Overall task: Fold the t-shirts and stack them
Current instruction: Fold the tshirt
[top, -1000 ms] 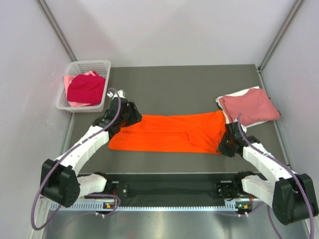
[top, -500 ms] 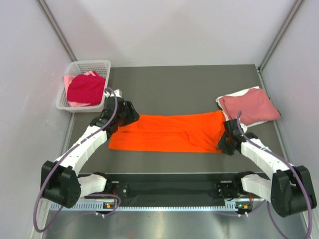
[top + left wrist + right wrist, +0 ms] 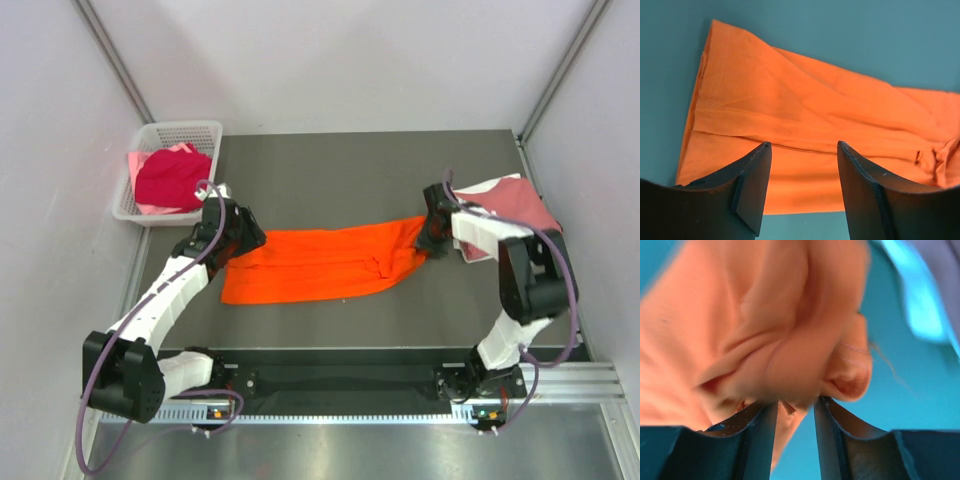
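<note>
The bright orange t-shirt (image 3: 320, 265) lies folded in a long strip across the middle of the table. My left gripper (image 3: 243, 240) is open and empty, hovering above the shirt's left end (image 3: 805, 125), fingers well apart (image 3: 802, 145). My right gripper (image 3: 432, 232) is shut on the shirt's bunched right end (image 3: 765, 315), with cloth pinched at the fingertips (image 3: 795, 402). A folded dusty rose t-shirt (image 3: 525, 200) lies on a white one (image 3: 485, 186) at the right, just beside my right gripper.
A white lattice basket (image 3: 180, 130) at the back left holds a crimson shirt (image 3: 172, 178) and a pale pink one (image 3: 150, 208). The right arm's links arch over the folded stack. Walls close in on both sides.
My right gripper has swung from the front right toward the back, pulling the orange shirt's right end back and leftward. My left gripper has drifted slightly left.
</note>
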`<move>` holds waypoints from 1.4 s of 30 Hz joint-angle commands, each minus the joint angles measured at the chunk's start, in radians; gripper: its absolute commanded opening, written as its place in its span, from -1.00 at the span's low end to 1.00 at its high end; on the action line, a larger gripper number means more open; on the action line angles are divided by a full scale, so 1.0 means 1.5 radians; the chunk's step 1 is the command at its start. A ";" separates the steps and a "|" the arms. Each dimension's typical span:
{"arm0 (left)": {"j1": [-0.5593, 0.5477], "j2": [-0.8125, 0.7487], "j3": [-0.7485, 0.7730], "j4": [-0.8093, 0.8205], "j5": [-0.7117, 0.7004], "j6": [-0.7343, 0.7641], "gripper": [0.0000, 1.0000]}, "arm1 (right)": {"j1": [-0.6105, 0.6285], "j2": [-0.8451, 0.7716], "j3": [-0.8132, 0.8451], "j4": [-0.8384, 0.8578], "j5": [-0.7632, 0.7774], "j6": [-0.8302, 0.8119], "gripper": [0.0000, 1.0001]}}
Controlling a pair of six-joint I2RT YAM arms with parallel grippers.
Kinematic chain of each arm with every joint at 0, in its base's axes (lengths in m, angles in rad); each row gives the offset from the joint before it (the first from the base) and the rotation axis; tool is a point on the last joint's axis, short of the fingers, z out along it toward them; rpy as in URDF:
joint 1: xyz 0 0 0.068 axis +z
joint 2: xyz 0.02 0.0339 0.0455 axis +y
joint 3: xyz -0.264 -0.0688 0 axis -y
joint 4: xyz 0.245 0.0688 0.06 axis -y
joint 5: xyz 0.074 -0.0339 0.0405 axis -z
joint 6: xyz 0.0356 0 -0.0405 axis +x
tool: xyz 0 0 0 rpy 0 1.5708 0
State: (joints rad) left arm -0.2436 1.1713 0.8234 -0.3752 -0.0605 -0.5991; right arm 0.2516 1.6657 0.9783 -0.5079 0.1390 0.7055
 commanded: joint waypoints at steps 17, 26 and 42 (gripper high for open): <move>0.002 -0.023 -0.034 -0.012 0.017 0.019 0.18 | -0.051 0.364 0.709 -0.005 -0.236 -0.133 0.29; -0.001 -0.017 -0.046 -0.037 0.037 0.033 0.18 | -0.049 0.138 0.314 0.132 -0.292 -0.140 0.29; -0.261 -0.023 -0.036 -0.081 -0.019 0.051 0.08 | -0.047 0.082 0.101 0.256 -0.364 -0.143 0.20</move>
State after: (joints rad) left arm -0.5980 1.1168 0.7330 -0.4717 -0.0494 -0.5465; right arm 0.1745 1.8328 1.1229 -0.2298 -0.3725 0.4976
